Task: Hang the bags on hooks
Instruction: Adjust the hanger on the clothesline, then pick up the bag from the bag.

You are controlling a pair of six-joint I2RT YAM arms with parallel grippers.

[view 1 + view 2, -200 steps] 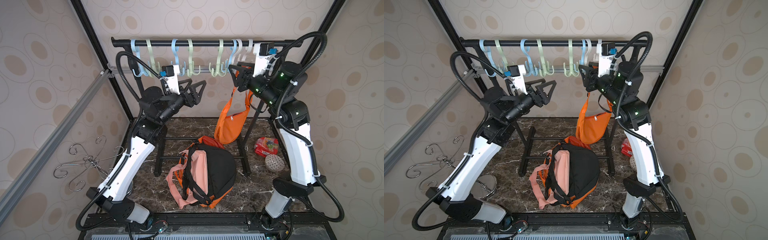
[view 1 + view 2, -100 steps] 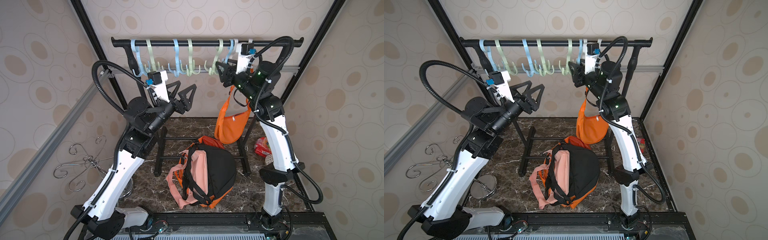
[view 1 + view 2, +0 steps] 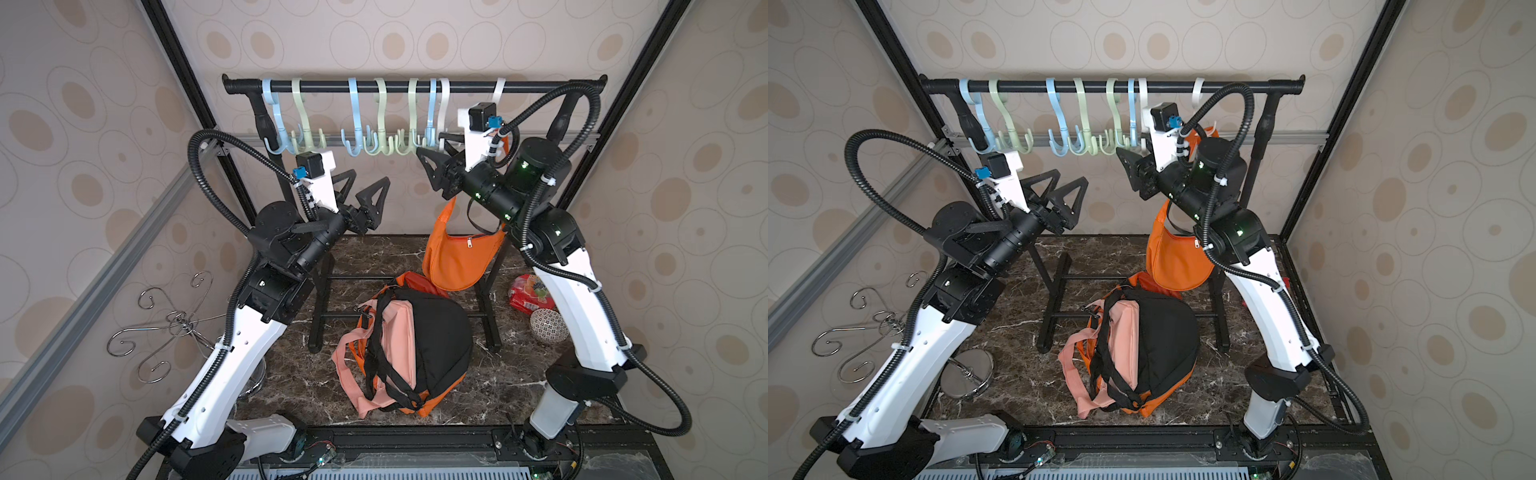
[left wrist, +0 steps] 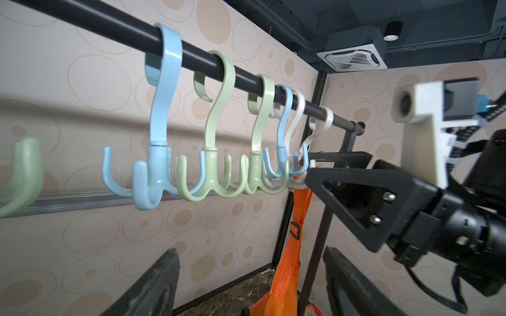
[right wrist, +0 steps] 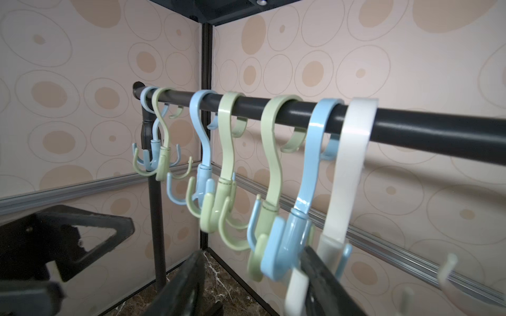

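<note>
The orange bag (image 3: 457, 257) (image 3: 1179, 262) hangs under the black rail (image 3: 532, 86), right of the middle. Its strap (image 4: 297, 219) runs up to the prongs of a white hook (image 4: 299, 153). My right gripper (image 3: 428, 145) (image 5: 252, 254) is open left of that spot. A blue hook's base (image 5: 284, 246) sits between its fingers, and another white hook (image 5: 347, 175) lies against one of them. The strap is outside the jaws. My left gripper (image 3: 365, 180) (image 4: 250, 254) is open and empty in the air, left of the bag and below the row of hooks.
Several blue and green hooks (image 3: 357, 120) hang along the rail. A black and pink backpack (image 3: 415, 353) lies on the marble floor between the rack's legs. A red packet (image 3: 532, 291) and a patterned ball (image 3: 548, 326) sit at the right. A wire hook stand (image 3: 174, 328) is at the left.
My right gripper has slid left along the rail and its jaws have spread wider. My left gripper has drawn back to the left. The orange bag still hangs in the same place.
</note>
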